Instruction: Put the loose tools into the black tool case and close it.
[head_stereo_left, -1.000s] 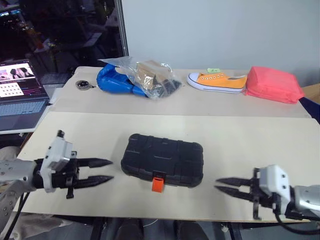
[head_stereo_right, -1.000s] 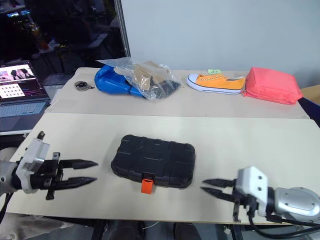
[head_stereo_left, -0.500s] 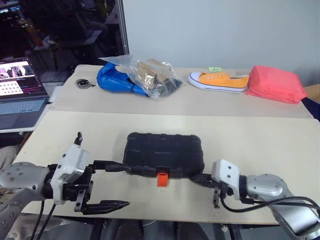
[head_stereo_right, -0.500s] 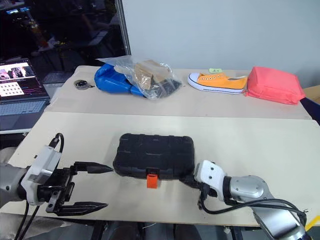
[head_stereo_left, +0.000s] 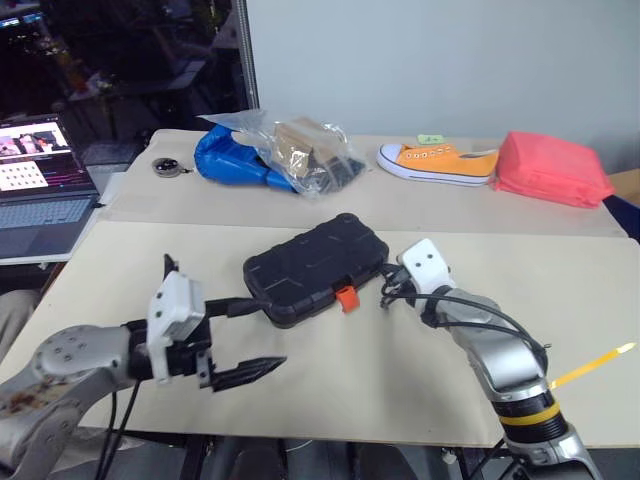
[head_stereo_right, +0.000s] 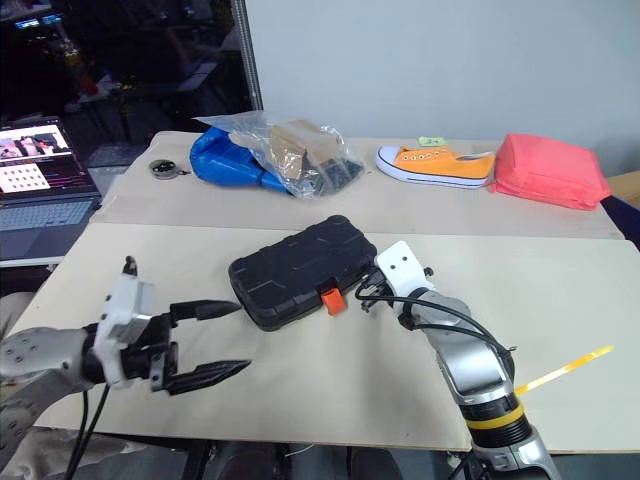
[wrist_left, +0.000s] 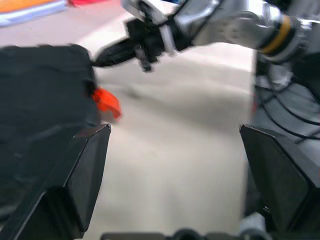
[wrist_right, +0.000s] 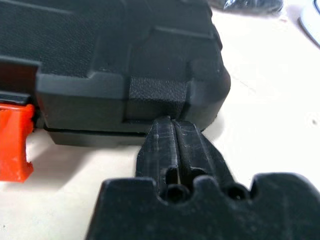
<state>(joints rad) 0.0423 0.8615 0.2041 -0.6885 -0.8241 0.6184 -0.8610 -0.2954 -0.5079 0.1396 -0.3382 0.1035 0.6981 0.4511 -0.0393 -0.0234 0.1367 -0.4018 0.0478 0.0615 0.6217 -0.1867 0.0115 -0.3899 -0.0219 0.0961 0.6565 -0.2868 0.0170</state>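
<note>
Case (head_stereo_left: 313, 268) is closed, lying skewed on the front table (head_stereo_left: 300, 390), orange latch (head_stereo_left: 346, 297) on the edge facing the robot. Right gripper (wrist_right: 175, 135) has its fingers pressed together, practically no gap, tips butted against the case's seam at the front corner beside the latch, nothing between them. In the head view the right gripper sits just off the case's right end, with the latch directly to its left. Left gripper (head_stereo_left: 248, 338) is spread wide and empty; upper finger (head_stereo_left: 238, 305) reaches to the case's left corner, can't tell if it touches, lower finger (head_stereo_left: 250, 372) hangs over bare table nearer the robot. From the left wrist, the case and latch sit ahead by one finger, and the right gripper shows beyond them.

Well beyond both hands on the back table: blue boxing glove partly under a clear plastic bag (head_stereo_left: 305, 152), orange shoe (head_stereo_left: 436, 163), pink pouch (head_stereo_left: 552, 169). Laptop (head_stereo_left: 40, 185) is open far off the left gripper's outer side.
</note>
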